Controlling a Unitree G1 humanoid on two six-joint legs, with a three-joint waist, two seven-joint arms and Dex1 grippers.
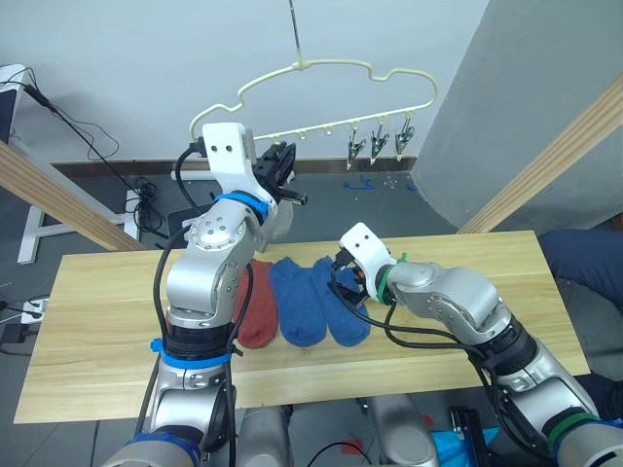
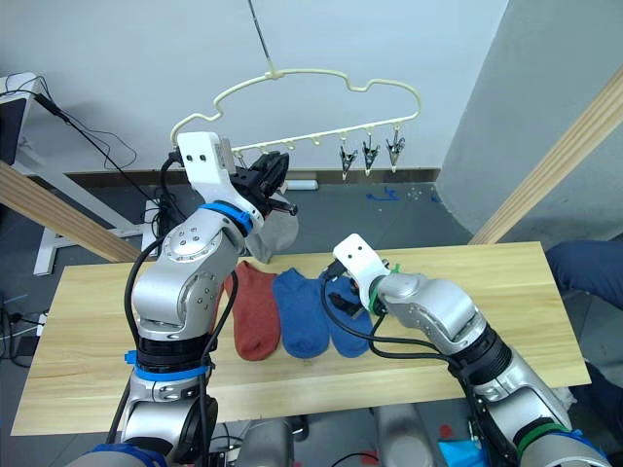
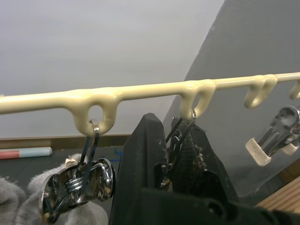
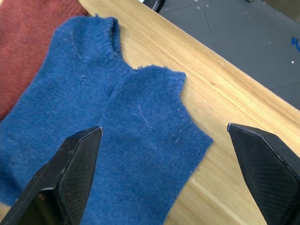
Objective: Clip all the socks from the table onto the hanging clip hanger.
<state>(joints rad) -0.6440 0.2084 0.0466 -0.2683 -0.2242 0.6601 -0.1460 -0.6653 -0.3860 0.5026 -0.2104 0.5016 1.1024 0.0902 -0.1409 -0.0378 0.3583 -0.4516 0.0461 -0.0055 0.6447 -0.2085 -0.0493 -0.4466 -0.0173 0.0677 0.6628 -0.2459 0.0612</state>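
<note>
- Wide light wooden bench: 2 blue fabric ankle socks and 2 rust-red fabric ankle socks lie side by side near its middle, toes toward the near edge.
- Cream plastic clip hanger hangs beyond the far edge, with a light grey fabric sock on a metal clip.
- Left tool, raised at the hanger, is closed around a second metal clip.
- Right tool hovers wide open over the blue socks, gripping nothing.
</note>
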